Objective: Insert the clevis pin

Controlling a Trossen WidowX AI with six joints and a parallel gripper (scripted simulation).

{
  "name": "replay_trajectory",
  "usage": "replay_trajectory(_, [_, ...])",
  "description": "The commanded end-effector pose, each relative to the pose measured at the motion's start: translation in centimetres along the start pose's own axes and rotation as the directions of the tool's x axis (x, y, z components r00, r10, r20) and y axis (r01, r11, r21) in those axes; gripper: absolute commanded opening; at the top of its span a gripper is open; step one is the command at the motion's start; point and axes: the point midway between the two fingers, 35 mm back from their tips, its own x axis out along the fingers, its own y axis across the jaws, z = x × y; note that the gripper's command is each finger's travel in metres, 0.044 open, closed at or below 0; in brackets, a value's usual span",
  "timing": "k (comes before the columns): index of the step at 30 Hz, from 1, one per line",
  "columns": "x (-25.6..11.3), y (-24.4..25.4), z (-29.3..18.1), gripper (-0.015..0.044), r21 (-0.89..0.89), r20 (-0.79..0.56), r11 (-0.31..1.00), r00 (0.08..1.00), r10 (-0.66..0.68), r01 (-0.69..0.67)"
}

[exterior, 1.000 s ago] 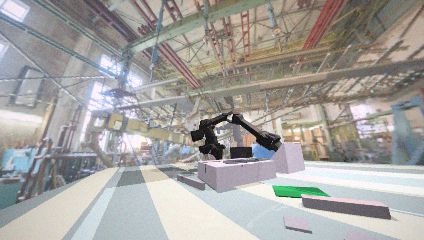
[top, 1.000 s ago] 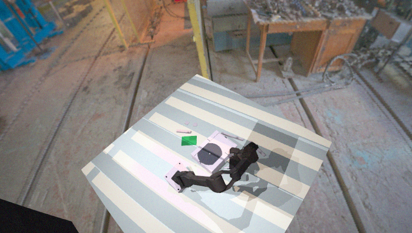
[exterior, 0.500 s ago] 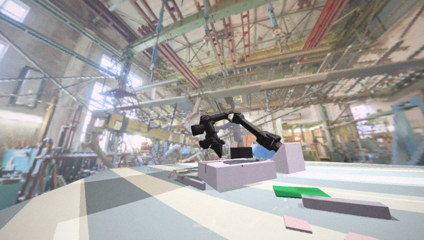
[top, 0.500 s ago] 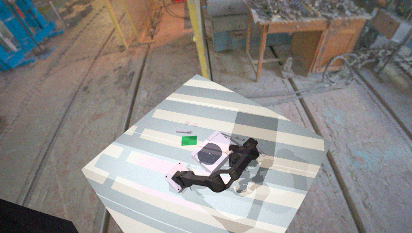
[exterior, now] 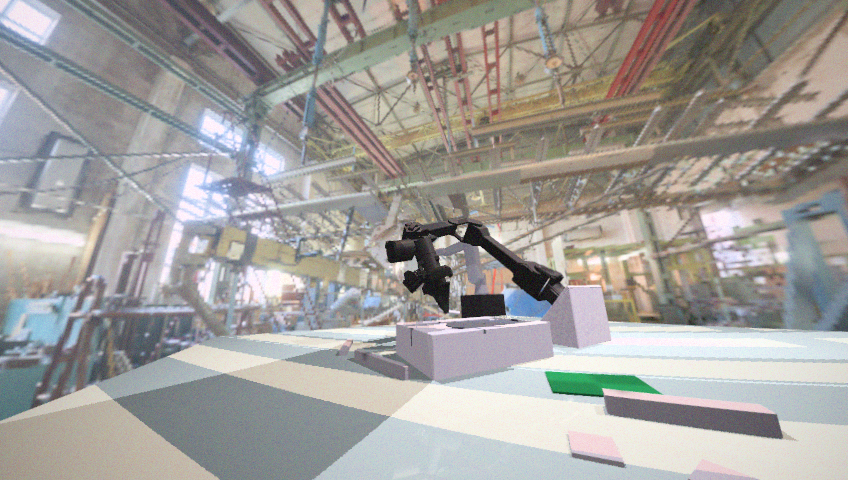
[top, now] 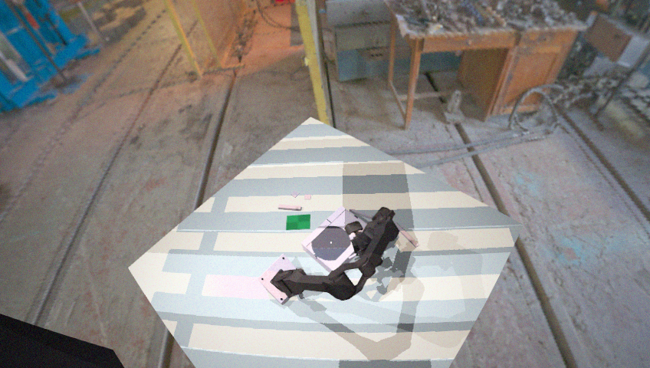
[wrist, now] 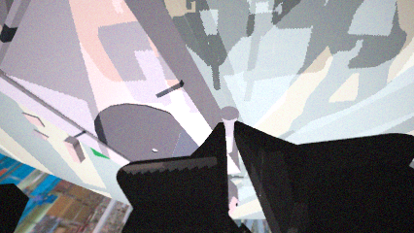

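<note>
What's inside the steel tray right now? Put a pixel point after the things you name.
The disc (top: 324,244) (wrist: 138,127) lies in the tray (top: 335,264) (exterior: 493,353) (wrist: 117,87), its small hole visible. Whatever is beneath the disc is covered and can't be seen.

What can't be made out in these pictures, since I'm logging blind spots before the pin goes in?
- Clevis pin: wrist view shows its head beyond the fingertips; the black fingers hide part of its shank.
- Tray's pin hole: in the top view, the aluminium disc covers the tray floor, so alignment can't be judged.
- Disc's hole: exterior view, too low an angle over the tray rim.
- Pink piece, exterior view: cut off by the bottom edge.
</note>
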Motion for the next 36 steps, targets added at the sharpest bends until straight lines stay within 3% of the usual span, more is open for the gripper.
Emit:
replay_trajectory(1, [0.0, 1.0, -0.3, 0.0, -0.138, 0.015, 0.99, 1.0, -0.016, 0.018])
replay_trajectory(17, [0.0, 4.6, -1.9, 0.0, -0.629, 0.078, 0.771, 0.995, -0.064, 0.099])
replay_trajectory(36, [0.2, 8.4, -4.4, 0.0, -0.955, 0.173, 0.225, 0.979, -0.111, 0.194])
